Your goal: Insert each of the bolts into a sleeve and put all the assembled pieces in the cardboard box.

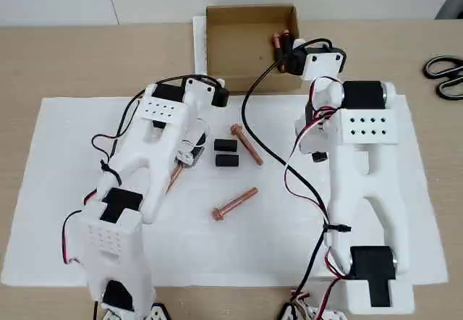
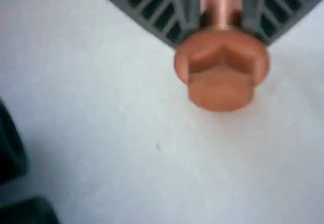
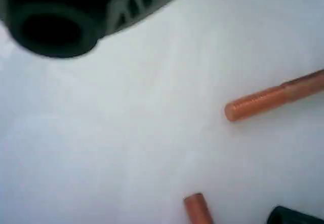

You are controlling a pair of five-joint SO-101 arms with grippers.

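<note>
My left gripper (image 2: 221, 8) is shut on a copper bolt (image 2: 221, 74), whose hex head points at the wrist camera; from above this bolt (image 1: 174, 178) slants out under the left gripper (image 1: 186, 153). My right gripper (image 3: 88, 8) is shut on a black sleeve (image 3: 53, 29), whose open bore shows; it sits low over the mat at the right gripper (image 1: 318, 153). Two more black sleeves (image 1: 226, 145) (image 1: 226, 161) lie side by side mid-mat. Two loose bolts (image 1: 247, 144) (image 1: 235, 204) lie near them. The cardboard box (image 1: 217, 45) at the back holds assembled pieces (image 1: 282, 45).
A white mat (image 1: 65, 190) covers the wooden table. Scissors (image 1: 445, 74) lie at the far right edge. The right arm's black cables (image 1: 249, 95) loop over the box's front edge and the mat. Bare mat stretches along the front and far left.
</note>
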